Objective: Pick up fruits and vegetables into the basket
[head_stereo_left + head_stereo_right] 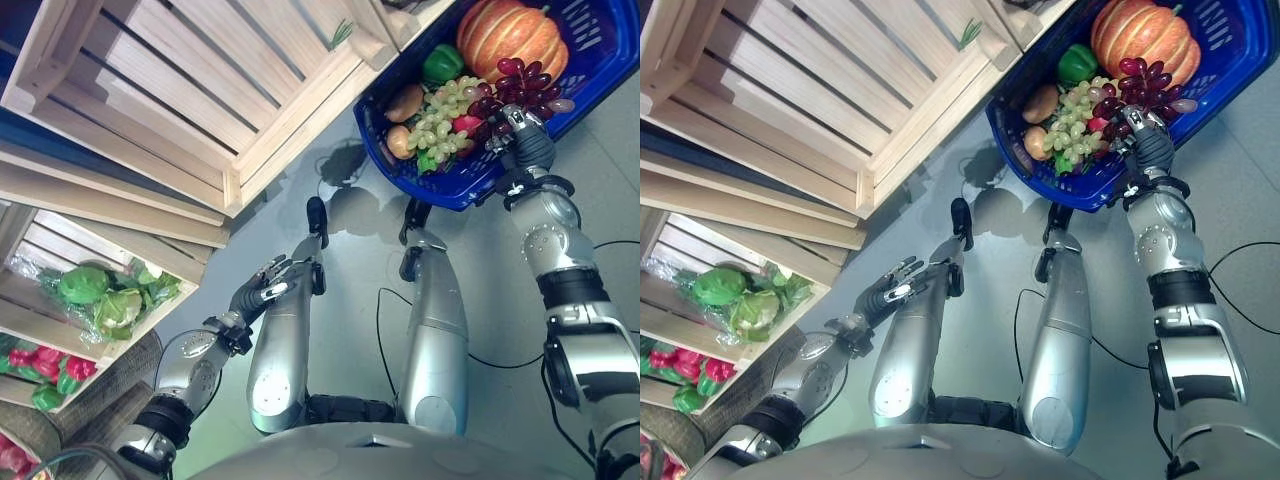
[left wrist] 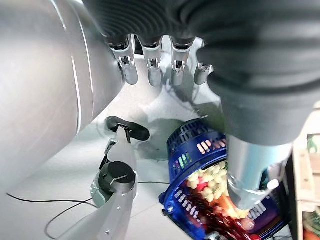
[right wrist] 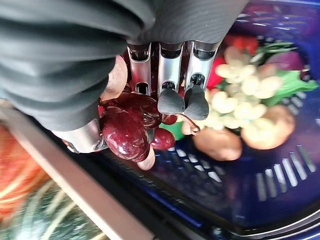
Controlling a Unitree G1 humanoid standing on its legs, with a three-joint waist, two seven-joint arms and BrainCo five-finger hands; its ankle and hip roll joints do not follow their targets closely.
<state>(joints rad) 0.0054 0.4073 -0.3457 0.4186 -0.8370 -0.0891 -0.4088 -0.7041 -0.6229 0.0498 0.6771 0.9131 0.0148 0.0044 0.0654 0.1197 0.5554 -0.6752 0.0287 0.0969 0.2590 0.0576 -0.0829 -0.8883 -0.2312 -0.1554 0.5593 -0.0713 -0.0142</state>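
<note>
A blue plastic basket (image 1: 468,192) stands on the floor at the upper right. It holds an orange pumpkin (image 1: 510,35), a green pepper (image 1: 441,62), green grapes (image 1: 445,115) and two brown potatoes (image 1: 405,103). My right hand (image 1: 522,138) reaches over the basket's near rim, shut on a bunch of dark red grapes (image 3: 127,127), which hangs over the other produce. The same red grapes (image 1: 520,82) hang beside the pumpkin in the eye views. My left hand (image 1: 262,290) hangs low by my side, open and holding nothing, its fingers (image 2: 152,70) relaxed.
Pale wooden crates (image 1: 200,90) fill the upper left, right next to the basket. Lower shelves at the left hold bagged green cabbages (image 1: 100,295) and red peppers (image 1: 40,365). A wicker basket (image 1: 90,400) stands at the lower left. Grey floor lies between.
</note>
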